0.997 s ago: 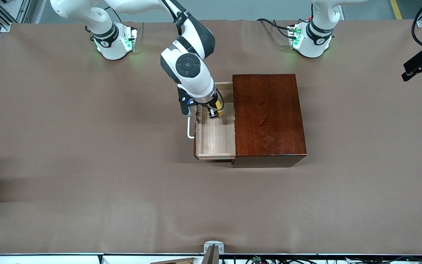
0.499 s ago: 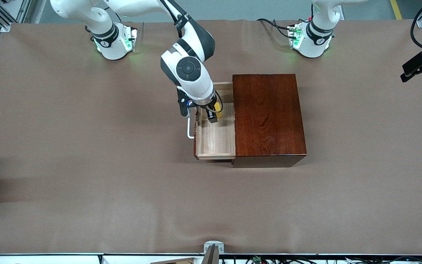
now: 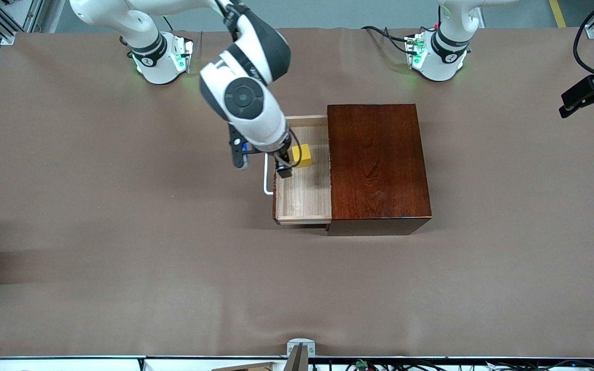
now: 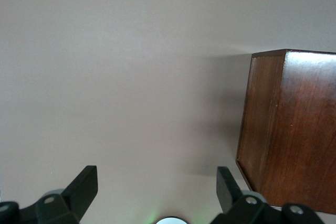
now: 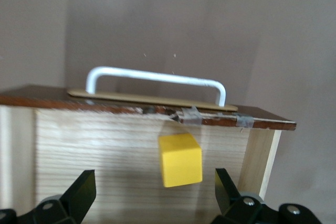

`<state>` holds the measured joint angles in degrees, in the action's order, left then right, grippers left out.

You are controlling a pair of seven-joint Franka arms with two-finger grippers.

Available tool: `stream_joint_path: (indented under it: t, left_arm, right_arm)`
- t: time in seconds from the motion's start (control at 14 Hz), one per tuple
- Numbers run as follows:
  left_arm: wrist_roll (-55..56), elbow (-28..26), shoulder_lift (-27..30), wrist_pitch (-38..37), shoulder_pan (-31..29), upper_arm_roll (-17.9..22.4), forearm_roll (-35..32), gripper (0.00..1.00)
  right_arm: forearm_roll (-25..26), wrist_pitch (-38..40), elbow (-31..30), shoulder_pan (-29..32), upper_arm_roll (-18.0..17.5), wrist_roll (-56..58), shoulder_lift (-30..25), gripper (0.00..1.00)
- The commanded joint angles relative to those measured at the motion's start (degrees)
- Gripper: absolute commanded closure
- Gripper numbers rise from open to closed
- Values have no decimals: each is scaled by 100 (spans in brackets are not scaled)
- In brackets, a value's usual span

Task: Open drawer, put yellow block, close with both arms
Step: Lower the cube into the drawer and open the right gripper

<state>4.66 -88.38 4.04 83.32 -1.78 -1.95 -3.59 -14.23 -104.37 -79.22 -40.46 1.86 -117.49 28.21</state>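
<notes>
The drawer point(image 3: 304, 198) stands pulled out of the dark wooden box point(image 3: 377, 165) toward the right arm's end, its white handle point(image 3: 265, 180) at the front. The yellow block point(image 3: 302, 155) lies on the drawer floor, free of any grip. My right gripper point(image 3: 282, 168) hangs open over the drawer's handle edge. In the right wrist view the yellow block point(image 5: 181, 160) sits on the pale wood ahead of the right gripper point(image 5: 155, 187), short of the handle point(image 5: 157, 80). My left gripper point(image 3: 586, 95) waits over the left arm's end, and the left gripper point(image 4: 157, 182) is open and empty.
Brown cloth point(image 3: 121, 232) covers the whole table. The wooden box point(image 4: 286, 129) shows its side and top in the left wrist view. A small metal fixture point(image 3: 299, 350) sits at the table edge nearest the front camera.
My right gripper opened and let go of the yellow block, then rose and drew back toward the handle. The block now rests in the drawer. The left gripper shifted slightly.
</notes>
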Motion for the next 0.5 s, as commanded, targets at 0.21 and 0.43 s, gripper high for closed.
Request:
stream_joint_path:
  t: [0.21, 0.43]
  left_arm:
    - [8, 84, 9, -53, -59, -51, 105, 0]
    - [8, 67, 44, -79, -50, -60, 113, 0]
  right_arm:
    - [113, 1022, 214, 415, -81, 1410, -298, 0]
    - [104, 1549, 345, 854, -115, 2234, -473, 0]
